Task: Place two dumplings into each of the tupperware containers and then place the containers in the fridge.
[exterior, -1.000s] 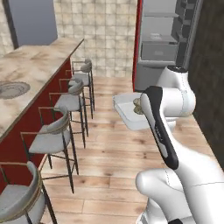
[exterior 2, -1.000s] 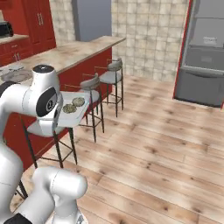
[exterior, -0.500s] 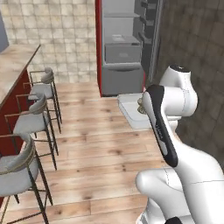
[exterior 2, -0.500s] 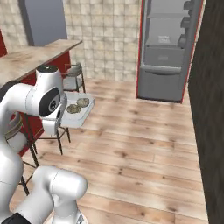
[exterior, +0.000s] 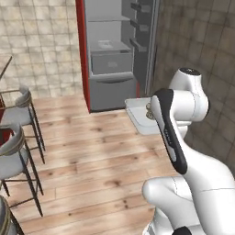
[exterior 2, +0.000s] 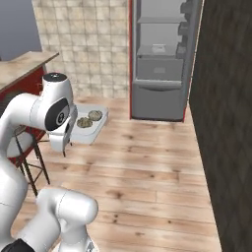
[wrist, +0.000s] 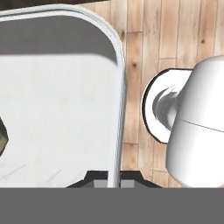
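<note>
— Swinging round with the base, both base views have turned from the stools [exterior: 18, 119] toward the fridge [exterior 2: 160, 59], now open straight ahead.

— Where is the tupperware container [exterior 2: 91, 129]?

— Held up in the air at the end of the arm, over the wooden floor [exterior 2: 147, 167], well short of the fridge. Two dumplings [exterior 2: 89, 119] lie side by side inside.

— And the fingers [wrist: 114, 180]?

— From the hand view they pinch the container's raised rim between them, at the tray's edge.
</note>
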Motion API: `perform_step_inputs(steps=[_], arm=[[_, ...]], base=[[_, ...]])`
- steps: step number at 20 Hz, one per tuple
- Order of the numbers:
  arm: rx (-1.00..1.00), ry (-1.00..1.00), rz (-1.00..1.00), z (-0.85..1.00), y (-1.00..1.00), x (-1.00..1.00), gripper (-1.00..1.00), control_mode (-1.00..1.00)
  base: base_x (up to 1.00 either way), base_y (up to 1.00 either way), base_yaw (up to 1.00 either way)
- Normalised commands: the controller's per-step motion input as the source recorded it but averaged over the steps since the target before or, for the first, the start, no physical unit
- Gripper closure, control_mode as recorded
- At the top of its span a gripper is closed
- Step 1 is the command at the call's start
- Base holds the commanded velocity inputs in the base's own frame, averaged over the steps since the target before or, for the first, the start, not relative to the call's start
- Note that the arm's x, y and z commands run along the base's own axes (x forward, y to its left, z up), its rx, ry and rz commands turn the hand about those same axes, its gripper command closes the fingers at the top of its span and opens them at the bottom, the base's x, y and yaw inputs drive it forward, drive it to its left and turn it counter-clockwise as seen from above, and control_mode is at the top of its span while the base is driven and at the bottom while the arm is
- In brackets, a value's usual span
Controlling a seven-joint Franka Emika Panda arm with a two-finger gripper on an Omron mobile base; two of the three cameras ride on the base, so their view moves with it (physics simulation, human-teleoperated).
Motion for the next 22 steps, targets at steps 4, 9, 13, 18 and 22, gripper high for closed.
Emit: perform_step_inputs(steps=[4,9,13,18,22], arm=[[0.0,0.0,0.0,0.0,0.0,0.0,1.0,1.0],[0.0,0.0,0.0,0.0,0.0,0.0,1.0,1.0],[0.0,0.0,0.0,0.0,0.0,0.0,1.0,1.0],[0.0,0.0,0.0,0.0,0.0,0.0,1.0,1.0],[0.0,0.0,0.0,0.0,0.0,0.0,1.0,1.0]], base=[[1.0,-0.5,0.0],[1.0,-0.34,0.0],[1.0,-0.05,0.0],[1.0,-0.41,0.0],[1.0,-0.39,0.0]])
